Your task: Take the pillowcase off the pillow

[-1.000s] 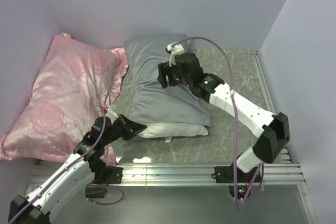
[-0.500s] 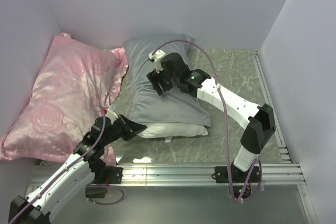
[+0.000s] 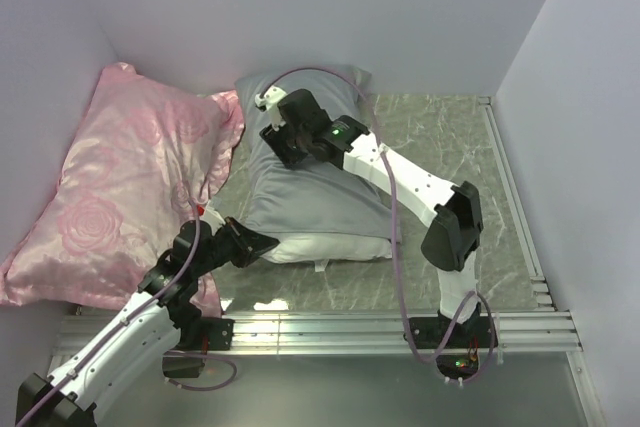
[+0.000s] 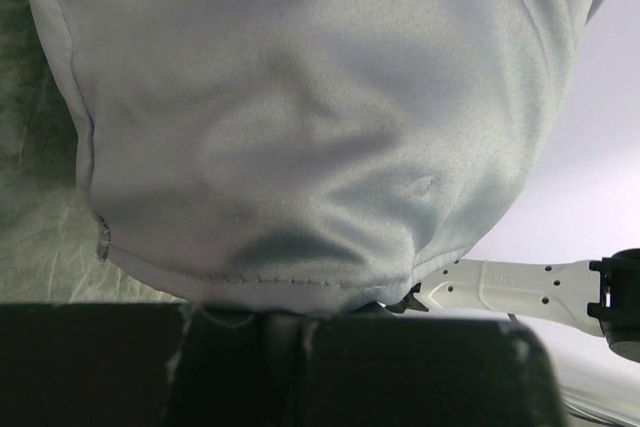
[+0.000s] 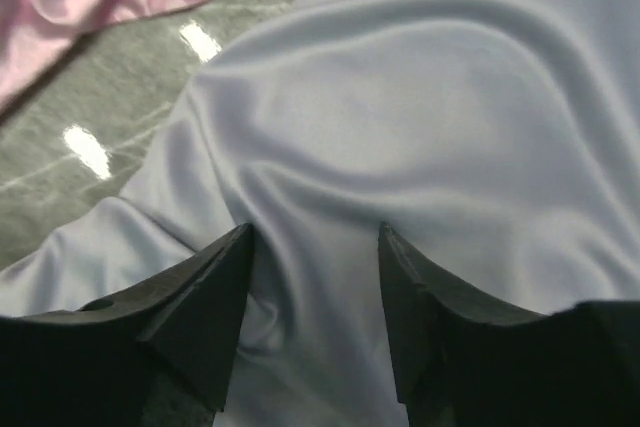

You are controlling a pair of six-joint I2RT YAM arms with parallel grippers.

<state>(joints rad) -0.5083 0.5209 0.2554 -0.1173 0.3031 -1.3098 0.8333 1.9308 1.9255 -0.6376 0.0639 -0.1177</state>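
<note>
Fingers of the right gripper (image 5: 312,247) stood apart, straddling a raised fold of the pillowcase (image 3: 312,197) toward its far left part; nothing was pinched between them. The left gripper (image 3: 262,243) had its jaws drawn together at the near left corner of the bundle, apparently clamped on the stitched seam of the pillow (image 3: 335,248). The pillow's white edge protruded from the case's mouth along the near side. Both lay on the table (image 3: 450,137), with the pink pillow (image 3: 120,187) just beside them on the left.

Step in hand, as judged: the pillow was anchored at its exposed edge while the other arm sought a hold on the cover. The next move called for closing on the fold so that satin alone was caught, not the stuffing beneath. The cover would then need drawing up and away from the anchored seam.

The overhead view gave the layout and both arms but hid each finger gap. The right wrist view showed the spread fingers and the ridge between them. The left wrist view showed the stitching and pale cloth entering the closed slit.
</note>
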